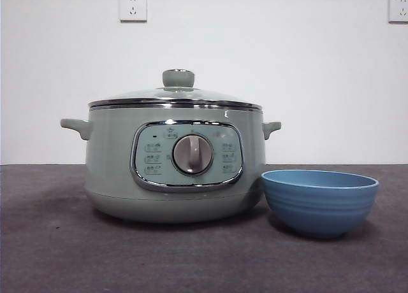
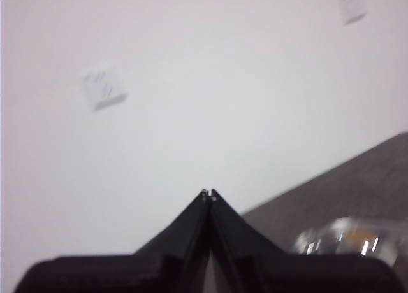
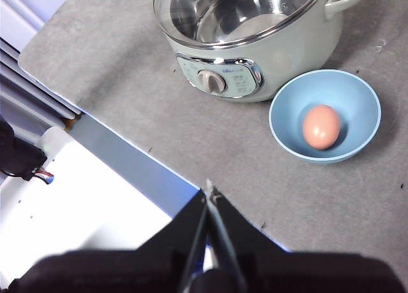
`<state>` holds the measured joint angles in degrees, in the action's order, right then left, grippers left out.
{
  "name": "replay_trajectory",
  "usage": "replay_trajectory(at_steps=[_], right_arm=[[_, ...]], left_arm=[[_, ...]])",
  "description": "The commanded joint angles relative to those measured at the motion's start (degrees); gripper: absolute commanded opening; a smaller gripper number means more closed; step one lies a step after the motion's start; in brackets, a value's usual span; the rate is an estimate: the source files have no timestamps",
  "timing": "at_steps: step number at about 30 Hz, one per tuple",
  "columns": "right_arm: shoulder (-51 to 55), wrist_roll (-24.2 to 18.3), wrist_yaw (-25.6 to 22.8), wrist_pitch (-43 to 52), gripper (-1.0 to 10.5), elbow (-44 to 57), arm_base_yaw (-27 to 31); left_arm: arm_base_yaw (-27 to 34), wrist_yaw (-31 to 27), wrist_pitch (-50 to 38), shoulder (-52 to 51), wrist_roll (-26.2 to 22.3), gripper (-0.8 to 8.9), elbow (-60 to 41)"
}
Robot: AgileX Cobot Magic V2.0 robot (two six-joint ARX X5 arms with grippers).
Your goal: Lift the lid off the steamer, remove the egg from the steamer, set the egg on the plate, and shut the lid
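Front view showed the steamer (image 1: 175, 162) on the table (image 1: 51, 242), the lid (image 1: 175, 95) seated on it. Just beside its right sat the plate (image 1: 319, 200), holding the egg (image 3: 320, 126). Left gripper (image 2: 208, 194) and right gripper (image 3: 208, 190) waited pressed closed, empty.

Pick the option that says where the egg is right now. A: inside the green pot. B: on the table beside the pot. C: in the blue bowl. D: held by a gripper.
C: the right wrist view shows the egg lying in the blue bowl, beside the green pot whose glass lid is on.
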<state>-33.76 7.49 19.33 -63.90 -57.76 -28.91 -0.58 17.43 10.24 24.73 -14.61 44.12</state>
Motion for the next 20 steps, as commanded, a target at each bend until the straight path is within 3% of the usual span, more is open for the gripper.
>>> replay_trajectory(at_steps=[1,9,20], right_arm=[[0.0,-0.4,-0.2,0.2,0.0,-0.3,-0.1],[0.0,-0.4,-0.2,0.2,0.0,-0.3,-0.1],[0.0,-0.4,-0.2,0.2,0.0,-0.3,-0.1]], left_arm=[[1.4,-2.6,-2.6,-5.9,0.1,-0.04,-10.9],[4.8,-8.7,-3.0,-18.3,5.0,-0.04,-28.4],[6.6,-18.6,-2.9,-24.6,14.9,-0.04,-41.2]])
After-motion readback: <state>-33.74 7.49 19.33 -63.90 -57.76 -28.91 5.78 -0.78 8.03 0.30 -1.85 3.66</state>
